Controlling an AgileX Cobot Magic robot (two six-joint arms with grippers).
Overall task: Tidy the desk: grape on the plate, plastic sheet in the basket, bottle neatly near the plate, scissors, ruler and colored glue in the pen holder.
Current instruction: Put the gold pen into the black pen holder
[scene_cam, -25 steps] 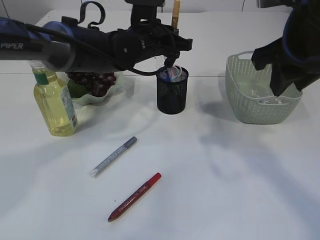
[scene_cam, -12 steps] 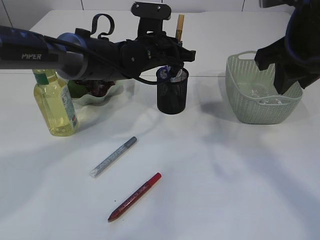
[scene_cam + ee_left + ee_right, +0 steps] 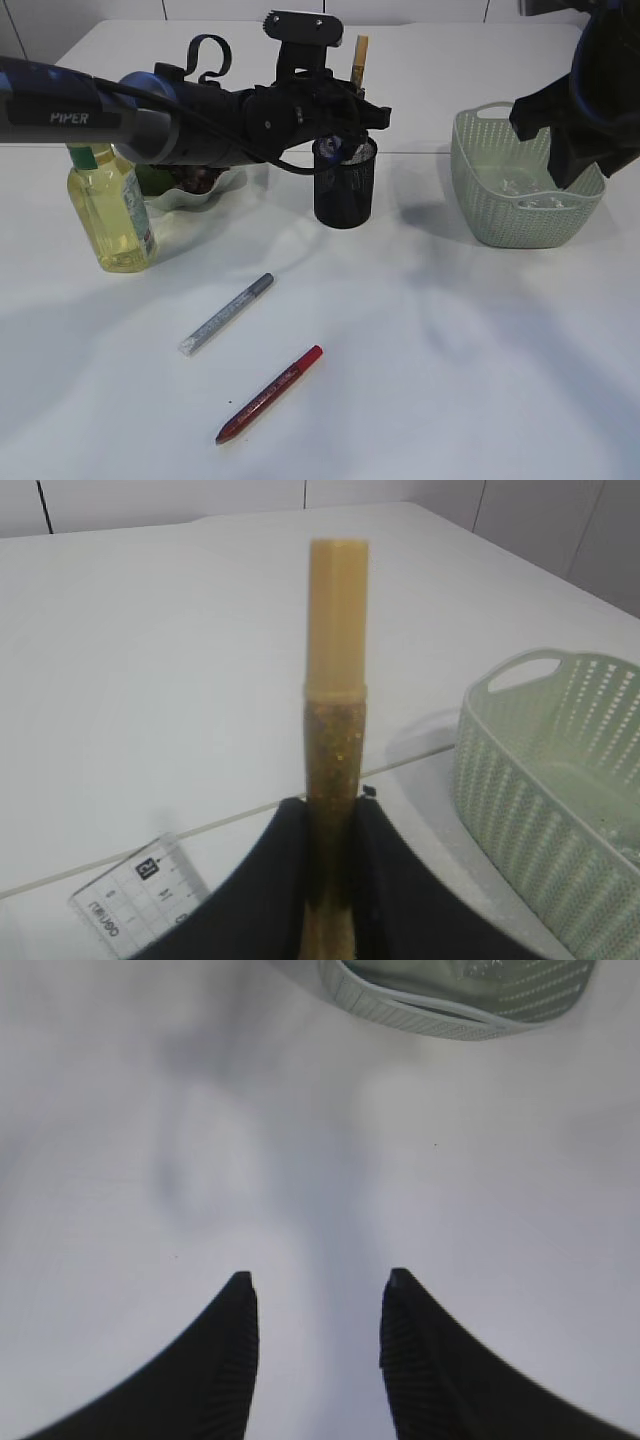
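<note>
White desk [image 3: 420, 380], pretty bare. The left gripper [image 3: 330, 825] was clamped on a gold glitter glue pen [image 3: 335, 680], standing upright right over the black mesh pen holder [image 3: 345, 190]. The right gripper [image 3: 315, 1290] hung with its jaws apart and nothing in them beside the pale green woven plastic basket [image 3: 500, 215].

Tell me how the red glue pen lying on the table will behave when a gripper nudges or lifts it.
The red glue pen looks round and slim, so a sideways nudge would probably roll it. It appears rigid and likely light. Lying flat on the smooth white table, it may slip unless pinched squarely across its barrel.
</note>
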